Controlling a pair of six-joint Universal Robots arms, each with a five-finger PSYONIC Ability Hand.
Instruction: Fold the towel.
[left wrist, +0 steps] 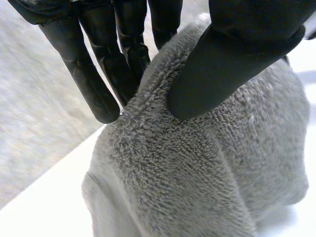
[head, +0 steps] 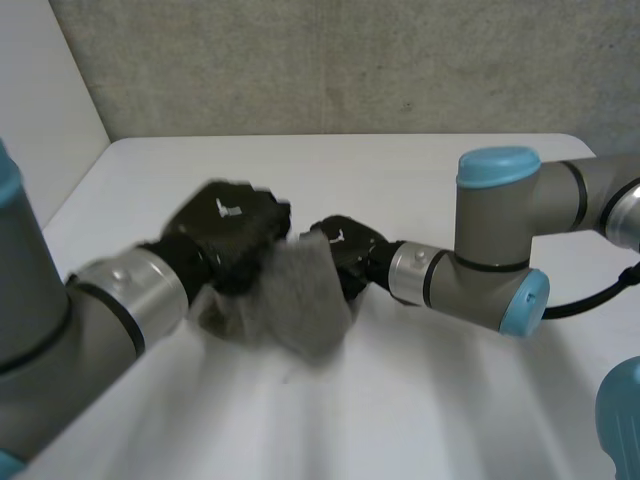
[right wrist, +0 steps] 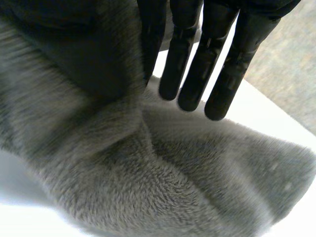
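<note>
The towel (left wrist: 197, 163): grey looped terry cloth, rough. Left hand (left wrist: 237, 54): black, smooth, faint sheen. Table (head: 420, 170): white, matt.

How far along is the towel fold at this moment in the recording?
Done: no neat fold is visible; the towel is a bunched heap, partly lifted off the table. In hand: the left robot hand pinches a hemmed edge, and the right robot hand grips another part. Left: spreading it flat and folding.

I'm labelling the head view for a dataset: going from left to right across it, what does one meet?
left arm → left hand → towel → right hand → right arm
</note>
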